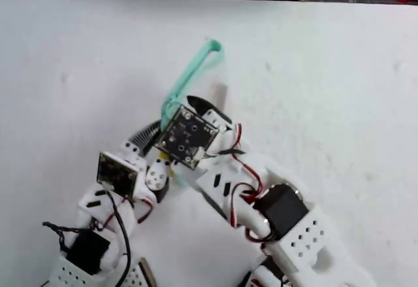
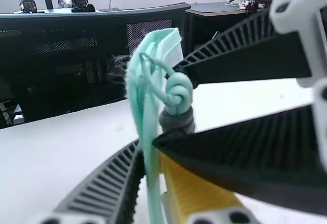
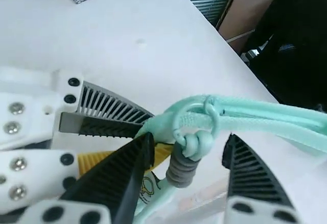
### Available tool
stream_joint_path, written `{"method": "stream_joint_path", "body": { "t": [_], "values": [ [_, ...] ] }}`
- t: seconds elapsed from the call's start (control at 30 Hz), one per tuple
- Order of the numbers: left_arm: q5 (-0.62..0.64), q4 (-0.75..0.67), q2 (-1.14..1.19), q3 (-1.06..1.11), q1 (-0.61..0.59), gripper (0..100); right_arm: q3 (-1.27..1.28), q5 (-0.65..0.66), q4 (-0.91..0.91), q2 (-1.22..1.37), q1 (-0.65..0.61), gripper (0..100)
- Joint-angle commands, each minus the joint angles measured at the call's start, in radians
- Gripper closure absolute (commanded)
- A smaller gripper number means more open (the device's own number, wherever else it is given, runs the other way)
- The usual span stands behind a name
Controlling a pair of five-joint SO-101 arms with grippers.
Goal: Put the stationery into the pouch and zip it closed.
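The left gripper (image 3: 142,127) is clamped on the near end of the pouch (image 1: 196,68), fingers pressed together on its mint edge. The pouch lies mid-table and runs from the grippers toward the far edge of the table (image 1: 326,71). Its pull (image 3: 182,170), a grey bead on a knotted mint cord, stands just beside that pinch. It sits in the gap of the right gripper (image 3: 190,140), whose fingers are spread to either side without gripping it. Zipping looks to be the step in hand. The right should close squarely on the bead, not the cord. It should then draw straight along the zip line toward the far end, with the left holding the edge taut so the fabric does not bunch.
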Motion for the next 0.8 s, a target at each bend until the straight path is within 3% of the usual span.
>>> {"method": "stream_joint_path", "body": {
  "t": [0.0,0.07,0.33,0.5,0.77],
  "values": [
    [-0.003,-0.026,0.001,-0.009,0.015,98,-0.018,0.000,-0.051,0.030,-0.004,89.2],
    [-0.003,-0.026,0.001,-0.009,0.013,98,-0.017,0.000,-0.073,0.033,-0.004,99.0],
    [-0.003,-0.026,0.001,-0.009,0.008,97,-0.020,0.000,-0.099,-0.047,0.019,98.1],
    [0.005,-0.025,0.001,-0.011,0.008,81,-0.020,0.000,-0.091,-0.147,0.070,98.1],
    [0.005,0.071,0.001,-0.114,0.010,81,-0.020,0.003,-0.028,-0.217,0.068,98.1]
  ]
}}
